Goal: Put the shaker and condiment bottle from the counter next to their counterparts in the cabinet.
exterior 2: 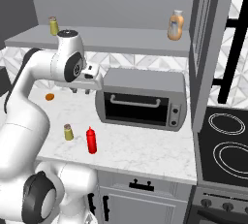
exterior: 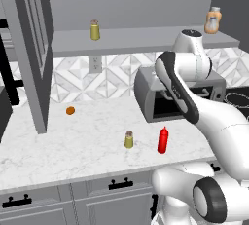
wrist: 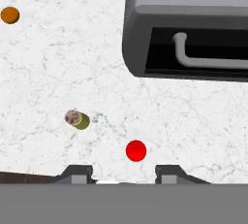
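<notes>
Gripper (wrist: 121,175) hangs high over the surface (wrist: 43,63), jaws wide open, holding nothing. Condiment bottle (wrist: 136,150) stands almost straight below the jaws, long axis upright; shaker (wrist: 77,119) upright just beside it. Cabinet shelf (exterior: 141,40), above the jaws, carries counterpart shaker (exterior: 95,29) and squat orange-tan bottle (exterior: 213,21), well apart.

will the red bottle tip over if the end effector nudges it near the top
Probably. The red bottle stands upright, tall and slim on a narrow base, so a high push would likely topple it toward the shaker beside it. It looks like a squeeze bottle, so its sides may give under a firm grip. Lying down, its round body could roll on the counter.
</notes>
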